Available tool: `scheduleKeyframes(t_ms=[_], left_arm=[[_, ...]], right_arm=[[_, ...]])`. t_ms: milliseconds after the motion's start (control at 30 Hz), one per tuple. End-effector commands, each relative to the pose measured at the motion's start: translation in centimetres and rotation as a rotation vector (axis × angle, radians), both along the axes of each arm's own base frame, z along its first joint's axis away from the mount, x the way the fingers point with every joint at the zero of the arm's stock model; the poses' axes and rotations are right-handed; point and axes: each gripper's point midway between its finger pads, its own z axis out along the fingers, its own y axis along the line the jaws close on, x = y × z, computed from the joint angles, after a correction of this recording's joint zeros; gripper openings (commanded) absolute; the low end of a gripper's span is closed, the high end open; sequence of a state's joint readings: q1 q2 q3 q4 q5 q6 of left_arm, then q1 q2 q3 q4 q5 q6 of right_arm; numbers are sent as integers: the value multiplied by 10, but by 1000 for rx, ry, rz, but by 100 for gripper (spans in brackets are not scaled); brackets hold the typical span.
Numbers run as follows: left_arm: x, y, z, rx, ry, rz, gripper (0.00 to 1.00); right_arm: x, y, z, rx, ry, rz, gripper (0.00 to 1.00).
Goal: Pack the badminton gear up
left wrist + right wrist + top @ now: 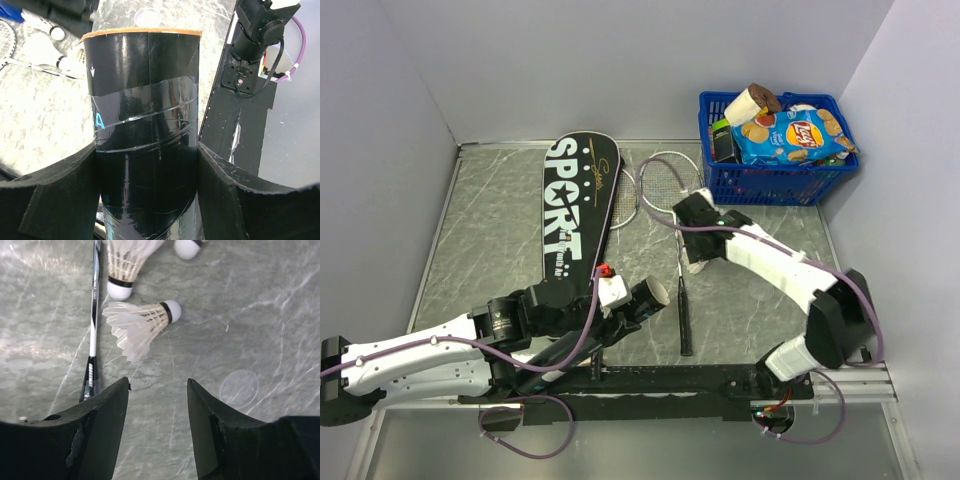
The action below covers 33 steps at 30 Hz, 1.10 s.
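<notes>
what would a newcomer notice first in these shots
The big black SPORT cover lies lengthwise on the table, left of centre, with a blue basket of snacks in the far right corner. Close up, the left gripper clamps a black tube, and the right gripper hangs open above white shuttlecocks beside a racket shaft.

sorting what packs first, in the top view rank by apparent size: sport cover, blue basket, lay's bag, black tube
1. SPORT racket cover
2. blue basket
3. Lay's chip bag
4. black tube, partly hidden by the gripper, rank unsure
</notes>
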<state>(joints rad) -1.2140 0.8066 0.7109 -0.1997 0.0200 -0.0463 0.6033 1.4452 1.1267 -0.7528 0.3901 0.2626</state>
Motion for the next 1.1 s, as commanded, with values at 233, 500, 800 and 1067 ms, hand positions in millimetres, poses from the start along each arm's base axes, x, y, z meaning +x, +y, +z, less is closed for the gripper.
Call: scheduleKeyframes(t_ms=[233, 500, 800, 1067], left_arm=[[-2, -2, 26, -77, -19, 4, 48], [-4, -2, 28, -81, -23, -3, 48], [-5, -3, 25, -71, -23, -7, 48], [-5, -2, 23, -67, -21, -9, 48]], right_arm=[[29, 26, -7, -215, 21, 135, 58], [32, 20, -28, -301, 45, 111, 58], [34, 16, -45, -356, 62, 100, 58], [41, 11, -52, -420, 50, 87, 54]])
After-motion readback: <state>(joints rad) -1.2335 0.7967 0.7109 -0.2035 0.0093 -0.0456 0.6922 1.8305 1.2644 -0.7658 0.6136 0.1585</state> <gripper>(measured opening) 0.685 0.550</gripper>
